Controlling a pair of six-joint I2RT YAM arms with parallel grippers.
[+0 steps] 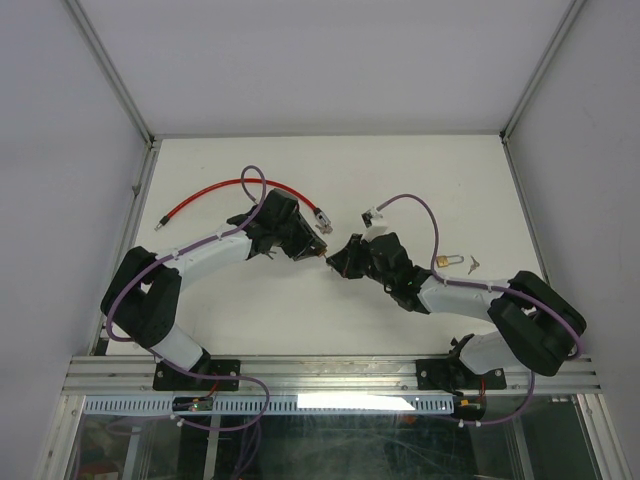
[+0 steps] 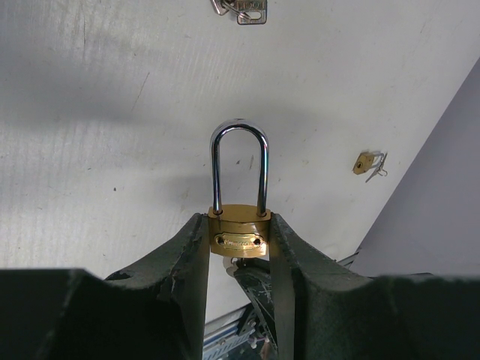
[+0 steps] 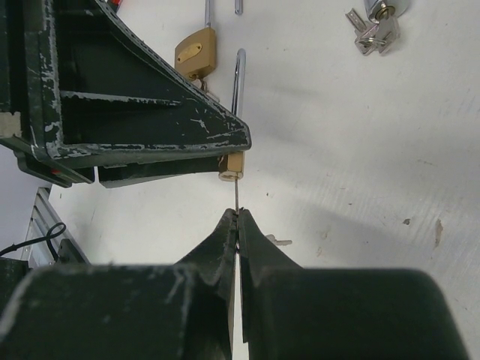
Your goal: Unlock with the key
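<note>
The right gripper [image 3: 237, 219] is pinched tight on the key [image 3: 237, 196], of which only the thin blade shows, seen edge on between the fingertips. The key's long axis carries straight on from the fingers, and its tip points at, and reaches, the bottom face of the padlock [image 2: 239, 238]; how far it has gone in cannot be told. The padlock hangs in the air above the table [image 1: 300, 310], between the two arms. It is clamped by the left gripper [image 2: 238, 222], whose fingertips press on the two narrow flanks of the brass body. Its long axis lies in line with the key, with the closed steel shackle pointing away from the right gripper and, in the left wrist view, rising past the left fingertips. Further out, a spare padlock [image 1: 447, 261] lies flat on the table beside the right forearm, with a small bunch of keys [image 1: 472, 264] just beside it. A red cable [image 1: 200, 198] arcs across the far left of the table
</note>
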